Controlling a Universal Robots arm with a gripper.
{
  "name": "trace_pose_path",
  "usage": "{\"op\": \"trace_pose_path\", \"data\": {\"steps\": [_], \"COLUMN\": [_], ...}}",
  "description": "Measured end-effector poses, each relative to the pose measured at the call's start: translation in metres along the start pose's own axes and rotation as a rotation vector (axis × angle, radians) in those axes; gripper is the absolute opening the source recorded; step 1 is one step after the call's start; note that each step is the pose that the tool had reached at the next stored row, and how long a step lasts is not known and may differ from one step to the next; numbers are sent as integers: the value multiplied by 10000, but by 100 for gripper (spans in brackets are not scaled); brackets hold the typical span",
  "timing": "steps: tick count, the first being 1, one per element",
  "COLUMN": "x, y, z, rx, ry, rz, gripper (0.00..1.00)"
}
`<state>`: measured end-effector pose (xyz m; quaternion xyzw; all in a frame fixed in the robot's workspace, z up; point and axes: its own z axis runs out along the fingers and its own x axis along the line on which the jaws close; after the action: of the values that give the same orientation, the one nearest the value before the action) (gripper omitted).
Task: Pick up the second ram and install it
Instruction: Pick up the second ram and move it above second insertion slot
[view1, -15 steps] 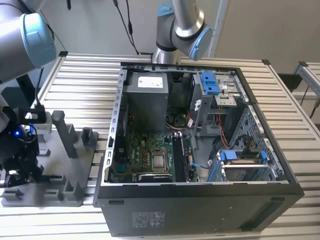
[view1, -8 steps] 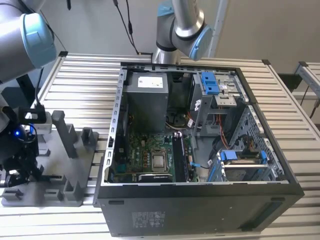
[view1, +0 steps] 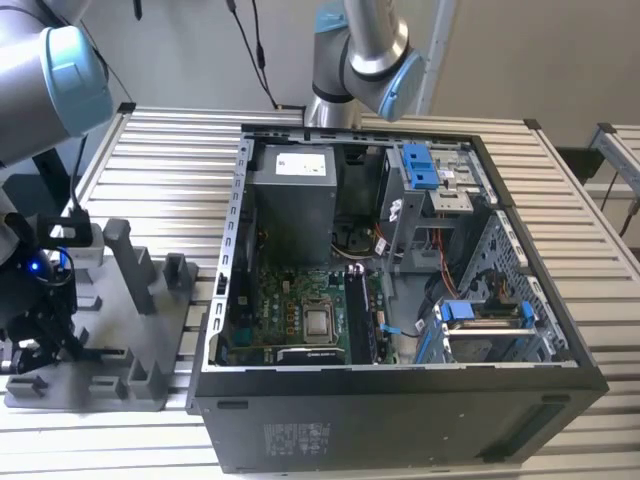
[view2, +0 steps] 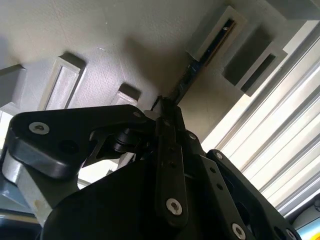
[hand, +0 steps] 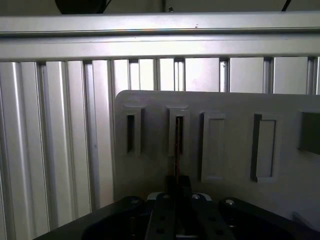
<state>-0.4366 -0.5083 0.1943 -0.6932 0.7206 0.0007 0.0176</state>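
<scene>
Grey fixture (hand: 235, 102) holds second ram (hand: 177, 145), end at tool (hand: 178, 184).

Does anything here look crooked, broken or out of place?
Nothing stands out. The second ram sits straight in a slot of the grey fixture, the gripper closed on its end, and the open computer case looks undamaged.

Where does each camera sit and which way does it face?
Exterior view: off the arm, looking down on the open computer case and grey fixture; the arm shows.
First wrist view: on the wrist, facing the fixture and table slats past the gripper.
Second wrist view: on the wrist, facing the fixture along the gripper.
Shared: both wrist views show the second ram in its slot.
</scene>
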Motion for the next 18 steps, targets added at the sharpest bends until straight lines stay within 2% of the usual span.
{"op": "trace_pose_path", "data": {"steps": [9, 18], "x": [1, -3], "y": [0, -3], "z": [-6, -131], "rx": [0, 0], "ry": [-9, -9], "rz": [0, 1], "gripper": [14, 14]}}
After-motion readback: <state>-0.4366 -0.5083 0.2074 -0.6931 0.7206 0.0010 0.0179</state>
